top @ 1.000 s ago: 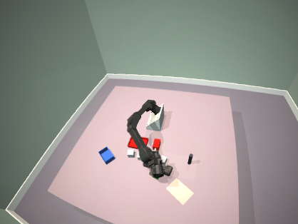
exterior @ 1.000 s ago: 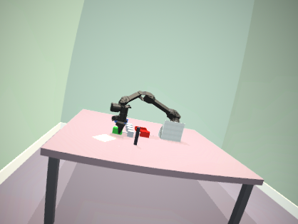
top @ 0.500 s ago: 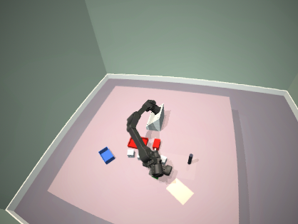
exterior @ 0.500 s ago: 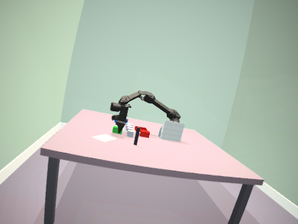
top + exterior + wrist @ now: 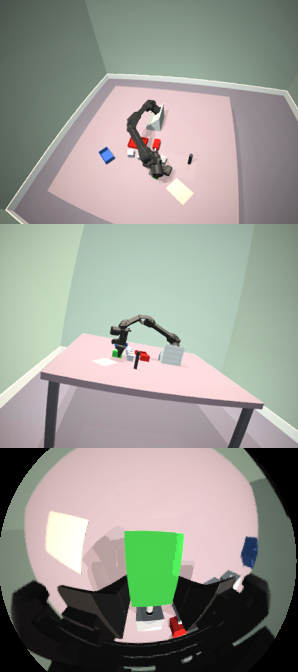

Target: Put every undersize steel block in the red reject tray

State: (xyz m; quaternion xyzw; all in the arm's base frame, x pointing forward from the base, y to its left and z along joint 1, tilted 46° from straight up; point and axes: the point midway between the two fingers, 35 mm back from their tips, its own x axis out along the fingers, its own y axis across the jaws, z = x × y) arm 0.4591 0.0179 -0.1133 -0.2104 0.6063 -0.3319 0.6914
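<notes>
On the pink counter (image 5: 85, 135) (image 5: 153, 381) (image 5: 165, 488), the jaws (image 5: 155, 175) (image 5: 119, 354) were half open, clamped on the green gauge (image 5: 155, 177) (image 5: 116, 353) (image 5: 152, 568), needing square alignment before pushing.

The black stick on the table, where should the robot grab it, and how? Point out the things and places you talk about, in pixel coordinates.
Probably by the upper half of the black stick (image 5: 190, 159) (image 5: 137, 360), coming down from above with one finger on each side. It stands on its end, tall and thin, with no other thing touching it. The gripper (image 5: 154, 175) (image 5: 119, 355) (image 5: 149, 573) would first have to let go of the green block (image 5: 155, 177) (image 5: 115, 354) (image 5: 152, 565).
</notes>
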